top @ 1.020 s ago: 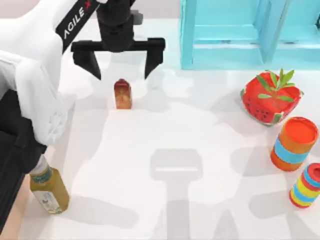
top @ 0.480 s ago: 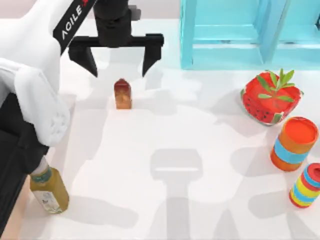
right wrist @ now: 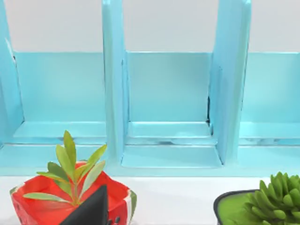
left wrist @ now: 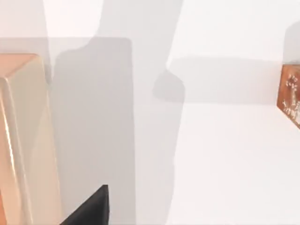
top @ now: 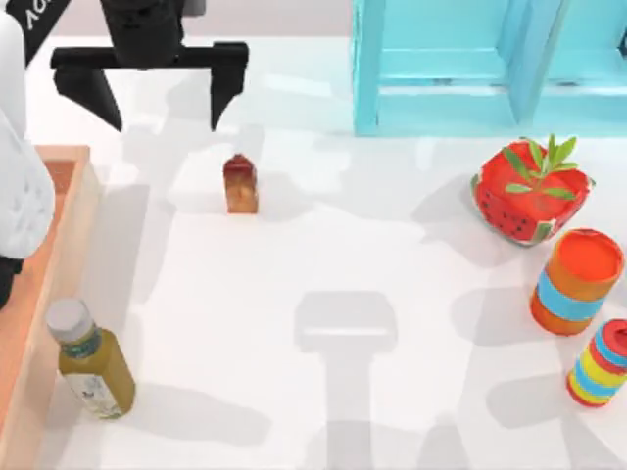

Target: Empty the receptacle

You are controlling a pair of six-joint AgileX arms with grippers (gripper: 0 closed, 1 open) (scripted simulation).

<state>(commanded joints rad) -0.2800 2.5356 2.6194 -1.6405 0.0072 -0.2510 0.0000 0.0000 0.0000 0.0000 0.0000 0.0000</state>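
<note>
**A:** From above, where's the box?

**B:** The receptacle [top: 39,294] runs along the table's left edge, below and to the left of the left gripper [top: 157,93]. That gripper hangs empty with its jaws spread wide. A small brown carton [top: 241,184] stands just below its right finger, apart from it. A bottle [top: 93,364] stands right against the box's outer wall, well below the gripper; I can't tell whether they touch.

**A:** How would the box handle?

**B:** Thick wooden walls, so I'd guess stiff and fairly heavy, not fragile. The rim looks like the only place to grip, and it's broad for those jaws. Taking out what's inside seems easier than tipping it.

**A:** Anything readable?

**B:** Part of the white lettering on the arm, cut off. The bottle's label is too small to read.

**A:** And the left wrist view?

**B:** A corner of the box [left wrist: 21,140] close by the finger, and the carton's [left wrist: 291,101] edge farther off, with pale marks I can't read.

**A:** The right wrist view?

**B:** A turquoise crate [right wrist: 168,108] ahead of the parked right arm, and a red watermelon planter [right wrist: 70,197] near its fingertip. I can't tell that gripper's state.
</note>
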